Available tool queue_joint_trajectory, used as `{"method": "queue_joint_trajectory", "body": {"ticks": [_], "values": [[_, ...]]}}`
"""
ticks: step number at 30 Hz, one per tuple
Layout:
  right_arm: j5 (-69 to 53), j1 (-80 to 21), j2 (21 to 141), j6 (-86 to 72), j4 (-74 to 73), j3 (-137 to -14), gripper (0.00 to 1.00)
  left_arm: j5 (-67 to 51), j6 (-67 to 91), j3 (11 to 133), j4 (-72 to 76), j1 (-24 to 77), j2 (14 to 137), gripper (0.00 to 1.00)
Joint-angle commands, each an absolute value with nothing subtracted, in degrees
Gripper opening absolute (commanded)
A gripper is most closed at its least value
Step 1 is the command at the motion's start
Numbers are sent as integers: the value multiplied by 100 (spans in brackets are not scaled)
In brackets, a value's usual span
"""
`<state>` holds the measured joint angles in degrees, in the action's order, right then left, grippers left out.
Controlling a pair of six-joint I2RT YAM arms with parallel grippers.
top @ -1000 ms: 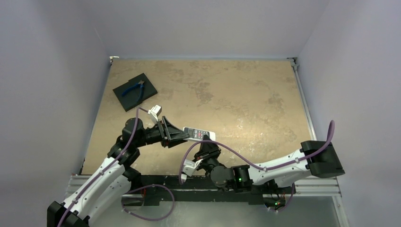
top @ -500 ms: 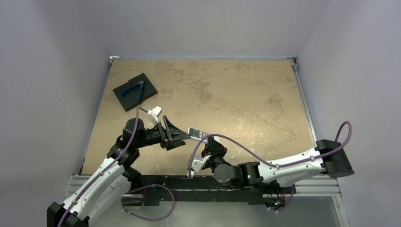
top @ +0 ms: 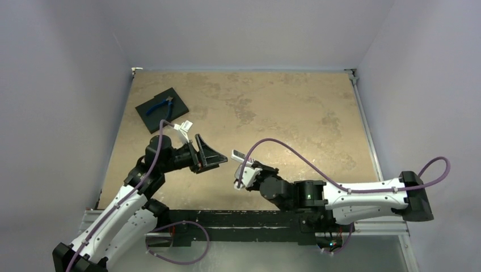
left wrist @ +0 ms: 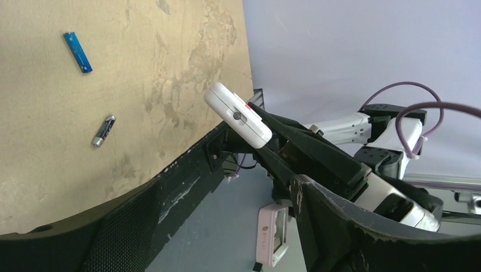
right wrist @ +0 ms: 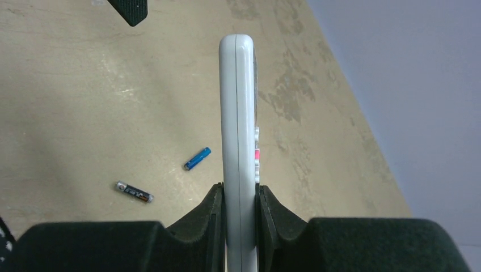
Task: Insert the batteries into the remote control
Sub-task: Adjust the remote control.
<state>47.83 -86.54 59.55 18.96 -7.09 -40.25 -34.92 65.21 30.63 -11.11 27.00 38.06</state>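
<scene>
A mottled tan table (top: 283,113) sits between pale walls. The right gripper (right wrist: 239,195) is clamped on one end of the remote (right wrist: 237,102), holding it edge-on above the table, close to its near edge. Just to the left, the left gripper (top: 221,163) stands wide and empty, not touching the remote. The blue battery (right wrist: 197,158) and the dark battery (right wrist: 134,192) lie loose on the table, apart. Neither is loaded; both need picking up and seating. Whether the cover is off cannot be told.

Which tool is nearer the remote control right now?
Right. The right tool is clamped on the remote control, one pad on each flat face. The left tool is open, a short gap off the remote's free end, not touching it.
</scene>
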Motion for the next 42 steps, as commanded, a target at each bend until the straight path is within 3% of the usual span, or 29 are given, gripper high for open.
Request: {"method": "queue_joint_trajectory", "body": {"ticks": [1,20,23,33,42], "values": [[3765,-8288,5651,1066,-1296,-4451,0,-3357,5885,3488,-1316,2681,3869,81],[-68,-6274,5805,-340,-2547,-5650,0,-3412,3434,4605,-2633,2681,4280,82],[-854,-5993,5985,-462,-2672,-5781,0,-3371,3151,4705,-2809,2681,4280,93],[-3295,-4990,6242,-824,-2335,-5601,0,-3703,2525,4811,-3074,2681,4166,96],[-4884,-4765,6658,-1059,-1864,-5530,0,-4514,2388,4742,-3060,2681,4177,95]]}}
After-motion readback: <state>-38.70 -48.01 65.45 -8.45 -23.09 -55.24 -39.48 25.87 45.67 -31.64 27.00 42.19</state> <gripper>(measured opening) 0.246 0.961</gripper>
